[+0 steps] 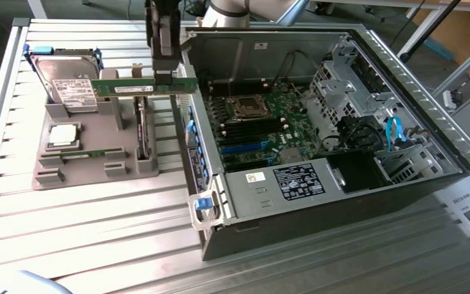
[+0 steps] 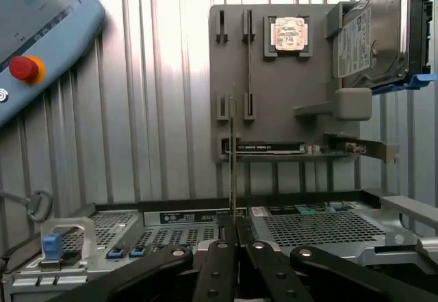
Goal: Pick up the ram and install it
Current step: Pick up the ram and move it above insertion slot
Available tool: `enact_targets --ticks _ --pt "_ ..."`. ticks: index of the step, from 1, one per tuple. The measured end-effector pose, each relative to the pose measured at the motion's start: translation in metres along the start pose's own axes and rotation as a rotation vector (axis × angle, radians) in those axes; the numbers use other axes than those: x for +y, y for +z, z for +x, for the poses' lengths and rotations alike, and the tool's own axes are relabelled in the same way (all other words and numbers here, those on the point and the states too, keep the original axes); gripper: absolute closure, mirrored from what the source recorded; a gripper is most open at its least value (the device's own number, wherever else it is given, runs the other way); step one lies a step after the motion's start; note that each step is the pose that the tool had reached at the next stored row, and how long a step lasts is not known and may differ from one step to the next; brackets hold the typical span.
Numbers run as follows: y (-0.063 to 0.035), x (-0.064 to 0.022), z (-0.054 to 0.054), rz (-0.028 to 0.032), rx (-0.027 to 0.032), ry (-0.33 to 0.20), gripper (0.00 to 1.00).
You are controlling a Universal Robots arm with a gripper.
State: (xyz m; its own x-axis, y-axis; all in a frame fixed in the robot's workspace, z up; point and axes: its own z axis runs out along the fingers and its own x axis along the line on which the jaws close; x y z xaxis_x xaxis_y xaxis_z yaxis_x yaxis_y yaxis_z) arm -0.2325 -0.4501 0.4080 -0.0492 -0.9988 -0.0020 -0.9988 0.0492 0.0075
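Claw (image 1: pixel 164 78): pinched shut on ram (image 1: pixel 129 87), stick held level, on edge, in the air. Beneath: grey holder (image 1: pixel 96 141) bearing hard drive (image 1: pixel 65 82), silver chip (image 1: pixel 62 136) and upright dark card (image 1: pixel 142 135). Just beside: open computer case (image 1: pixel 218 58).

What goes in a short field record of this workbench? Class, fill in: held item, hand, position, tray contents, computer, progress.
held item: long, thin green circuit-board RAM stick
hand: hand shut on the RAM stick, nearer one end
position: lifted above the grey plastic holder tray, beside the case wall
tray contents: silver metal hard drive standing in its slot; square silver processor chip lying flat
computer: open black tower case, green motherboard exposed
progress: RAM stick not yet in the motherboard
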Motion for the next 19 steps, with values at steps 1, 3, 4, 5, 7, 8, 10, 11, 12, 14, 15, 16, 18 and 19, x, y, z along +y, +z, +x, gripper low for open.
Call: enact_targets --ticks 1,3,4,5,7,8,10,11,12,14,15,16,18,19 --pt "-0.0001 -0.0051 0.0 -0.0001 0.0001 0.0 0.88" --pt "-0.0001 -0.0124 -0.001 -0.0001 0.0001 0.0 0.88" --pt "-0.0001 -0.0158 -0.001 0.0 0.0 0.0 0.88" --pt "-0.0002 -0.0194 -0.001 -0.0001 0.0001 0.0 0.88" --pt "-0.0002 -0.026 -0.001 0.0 0.0 0.0 0.88" --pt "-0.0002 -0.0293 -0.001 -0.0001 0.0001 0.0 0.88" --pt "-0.0003 -0.0359 -0.002 -0.0001 0.0001 0.0 0.88" --pt "-0.0003 -0.0393 -0.002 -0.0001 0.0001 0.0 0.88" --pt "-0.0003 -0.0447 -0.002 0.0 0.0 0.0 0.88" --pt "-0.0004 -0.0519 -0.003 -0.0001 0.0 0.0 0.88" --pt "-0.0004 -0.0556 -0.003 0.0 0.0 0.0 0.88" --pt "-0.0005 -0.0596 -0.003 0.0 0.0001 0.0 0.88" --pt "-0.0006 -0.0667 -0.003 -0.0001 0.0001 0.0 0.88" --pt "-0.0006 -0.0706 -0.003 -0.0001 0.0001 0.0 0.88"
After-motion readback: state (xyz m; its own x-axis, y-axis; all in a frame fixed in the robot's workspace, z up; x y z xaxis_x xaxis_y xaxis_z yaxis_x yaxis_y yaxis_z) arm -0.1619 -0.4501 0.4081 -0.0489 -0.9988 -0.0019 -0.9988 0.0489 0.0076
